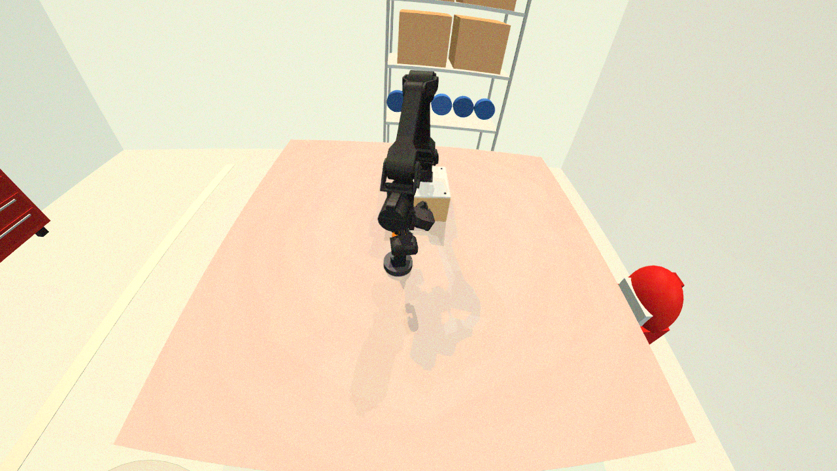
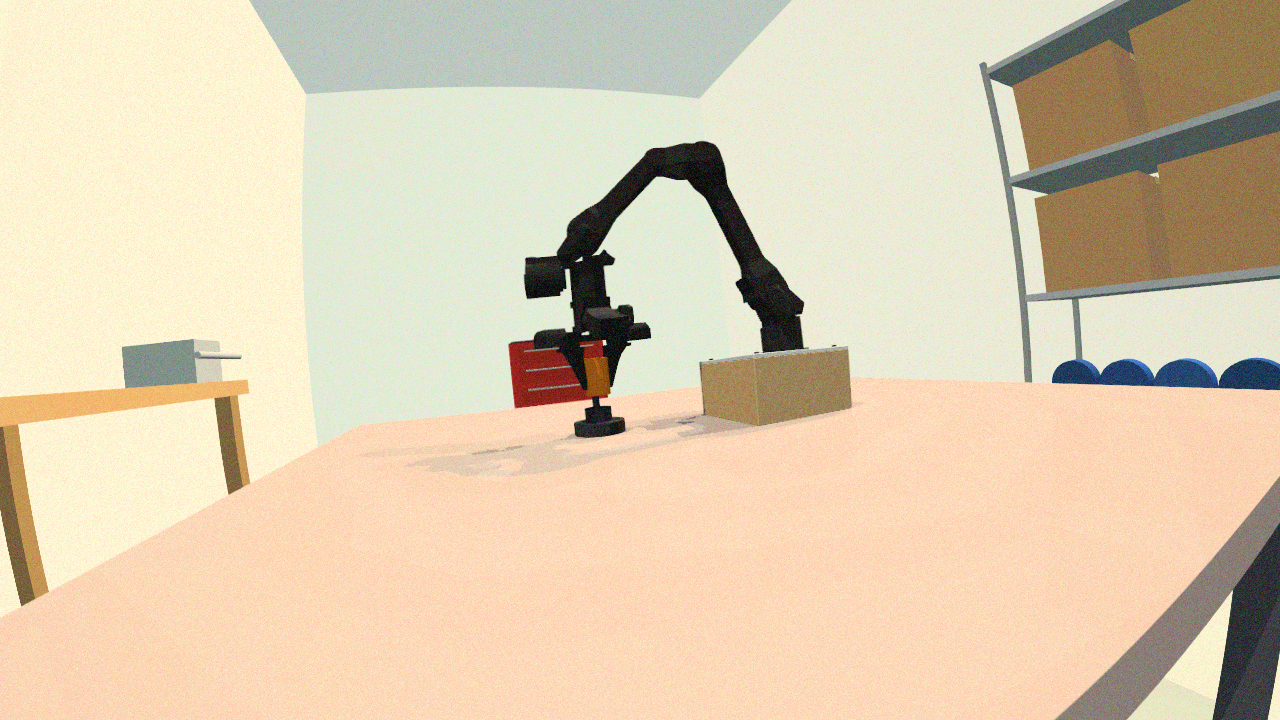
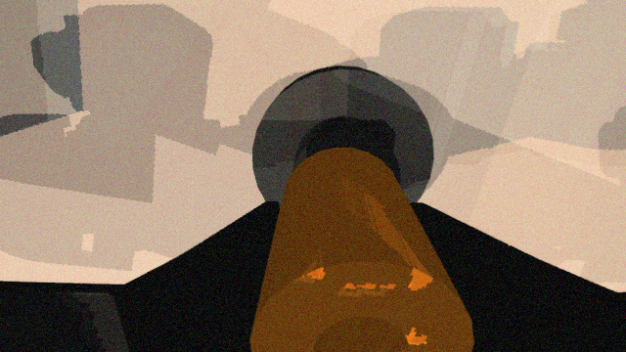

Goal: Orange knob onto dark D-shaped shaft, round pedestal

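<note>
The orange knob (image 2: 597,376) (image 3: 349,220) is upright between the fingers of my gripper (image 2: 597,386) (image 3: 343,215), which is shut on it. Only a sliver of the knob (image 1: 394,234) shows in the top view, behind the gripper. The dark round pedestal (image 2: 599,428) (image 3: 274,142) (image 1: 397,271) stands on the table directly below. In the exterior view a short stretch of the dark shaft (image 2: 595,402) shows between the knob's lower end and the pedestal's raised collar. The knob is above the pedestal, not down on it. I cannot tell whether the shaft's tip is inside the hole. Its flat side is hidden.
A tan box with a white top (image 1: 434,207) (image 2: 776,389) stands on the pink table (image 1: 263,351) (image 2: 626,582) near the arm's base. A red helmet-like object (image 1: 655,298) is beyond the table's right edge. Shelves, a red drawer cabinet (image 2: 537,380) and a wooden bench stand farther off.
</note>
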{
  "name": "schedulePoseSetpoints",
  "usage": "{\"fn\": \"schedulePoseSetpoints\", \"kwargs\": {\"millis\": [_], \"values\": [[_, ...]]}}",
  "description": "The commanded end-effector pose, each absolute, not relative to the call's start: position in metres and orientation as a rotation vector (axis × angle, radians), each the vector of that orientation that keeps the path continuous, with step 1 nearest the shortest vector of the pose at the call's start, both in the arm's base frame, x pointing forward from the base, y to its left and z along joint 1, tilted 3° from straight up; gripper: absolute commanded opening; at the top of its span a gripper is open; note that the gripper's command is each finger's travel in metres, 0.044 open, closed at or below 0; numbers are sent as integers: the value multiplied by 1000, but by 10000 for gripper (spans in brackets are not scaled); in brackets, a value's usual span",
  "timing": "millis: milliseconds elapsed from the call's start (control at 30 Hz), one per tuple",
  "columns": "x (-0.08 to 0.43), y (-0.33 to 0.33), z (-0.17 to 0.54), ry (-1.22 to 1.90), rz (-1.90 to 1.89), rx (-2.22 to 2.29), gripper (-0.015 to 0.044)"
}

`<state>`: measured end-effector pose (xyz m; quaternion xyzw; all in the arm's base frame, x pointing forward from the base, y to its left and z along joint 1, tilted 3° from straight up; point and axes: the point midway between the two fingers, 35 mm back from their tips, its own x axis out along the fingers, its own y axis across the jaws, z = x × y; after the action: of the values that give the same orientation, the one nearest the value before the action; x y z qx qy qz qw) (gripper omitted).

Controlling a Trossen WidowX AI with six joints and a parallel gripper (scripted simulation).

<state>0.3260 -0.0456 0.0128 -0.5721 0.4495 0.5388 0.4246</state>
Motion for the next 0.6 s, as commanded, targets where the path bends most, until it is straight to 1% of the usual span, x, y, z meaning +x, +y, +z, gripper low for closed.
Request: {"fn": "schedulePoseSetpoints", "kwargs": {"millis": [0,567], "values": [[327,-46,13,1116,1360,-1449,0],[335,-47,15,1116,1359,-1449,0]]}}
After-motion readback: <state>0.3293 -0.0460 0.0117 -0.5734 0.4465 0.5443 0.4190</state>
